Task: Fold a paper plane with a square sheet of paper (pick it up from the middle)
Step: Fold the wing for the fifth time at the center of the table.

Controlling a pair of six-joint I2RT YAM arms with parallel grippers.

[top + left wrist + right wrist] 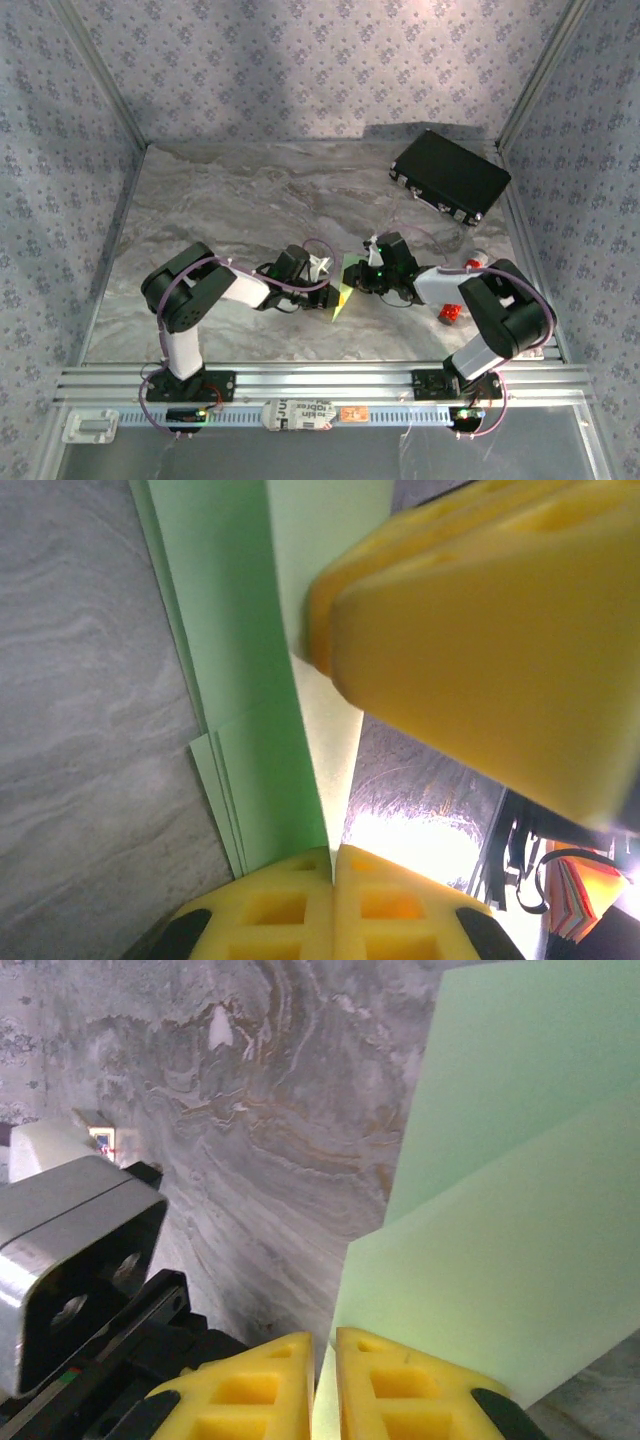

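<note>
light: even, bright | glare: blown-out patch, left wrist view | blur: near foreground soft

Left arm [195, 290], right arm [500, 310] bent inward; left hand [332, 855], right hand [322, 1350] pinching paper [520, 1110].

A grey marble-patterned table [220, 210] forms the work surface. Behind it and at both its sides stand walls [300, 60] papered in pale lilac with a small repeating floral print, met at the table's far corners by slim metal posts [101, 72]. A ribbed aluminium rail [320, 378] runs along the table's near edge.
</note>
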